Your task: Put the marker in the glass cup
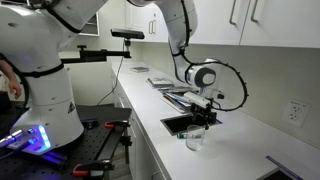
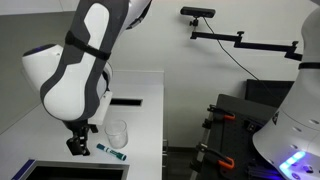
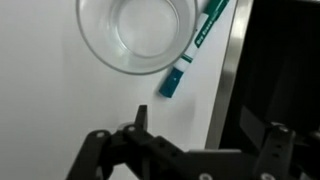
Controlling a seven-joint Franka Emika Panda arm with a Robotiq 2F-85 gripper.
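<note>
Your gripper (image 3: 205, 140) is spread wide with nothing between its jaws. The wrist view shows bare white countertop (image 3: 40, 110) and the edge of the black rectangular tray (image 3: 285, 60) in the gap. In an exterior view the gripper (image 2: 77, 147) hangs just above the counter, close to the tray (image 2: 60, 172) and a little apart from the cup. In the other exterior angle it (image 1: 203, 112) sits over the tray's (image 1: 178, 124) near edge.

The slim teal-blue marker (image 3: 195, 45) lies flat on the countertop, outside the cup. It runs at a slant along the cup's side that faces the tray, with its capped end towards your gripper. It is just beside the glass, though you cannot tell from these views whether the two touch. In an exterior view the marker (image 2: 111, 152) lies between the gripper and the cup's base.

The small clear glass tumbler (image 3: 138, 35) stands upright on the counter, mouth open and empty. It shows in both exterior views (image 2: 117, 133) (image 1: 194, 140), near the counter's (image 2: 140, 105) front edge.
</note>
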